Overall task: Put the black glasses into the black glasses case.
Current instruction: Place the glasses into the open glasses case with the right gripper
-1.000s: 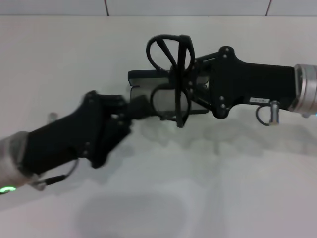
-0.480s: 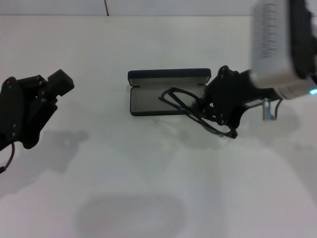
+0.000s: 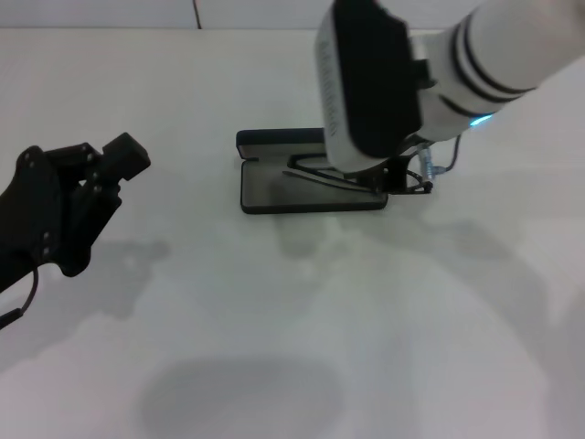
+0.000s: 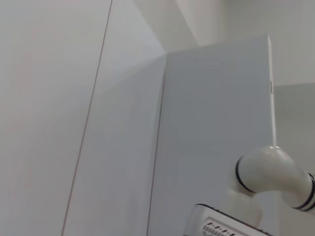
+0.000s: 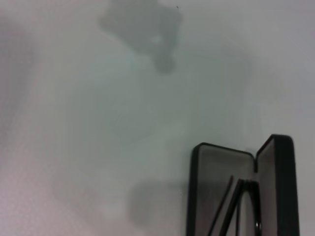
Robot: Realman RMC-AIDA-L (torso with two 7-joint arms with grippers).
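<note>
**Black-framed glasses lowered over the open case**

Black, thin-framed glasses (image 3: pixel 315 171) with slim temple arms are seen over the grey-lined tray of the rectangular matte black glasses case (image 3: pixel 260 194), which lies open on the white tabletop (image 3: pixel 274 347), nearer the far edge than the near one and about midway between the left and right edges. The case's lid (image 3: pixel 274 139) is raised along the far side of the tray. In the right wrist view, the frame's thin black bars (image 5: pixel 231 204) are shown within the tray of the case (image 5: pixel 206 196), beside the upright lid (image 5: pixel 278 187); whether they rest on the lining cannot be told.

The right gripper (image 3: pixel 395 178) is held at the right end of the case, mostly hidden beneath the white forearm (image 3: pixel 402 73) that is reached in from the right side of the table. Its dark fingers are seen at the right end of the glasses, but how far they are parted, and whether the frame is clasped, cannot be told.

The left gripper (image 3: pixel 114 165) is held above the left part of the tabletop, well apart from the case, with its black fingers nearly closed and nothing between them.
</note>
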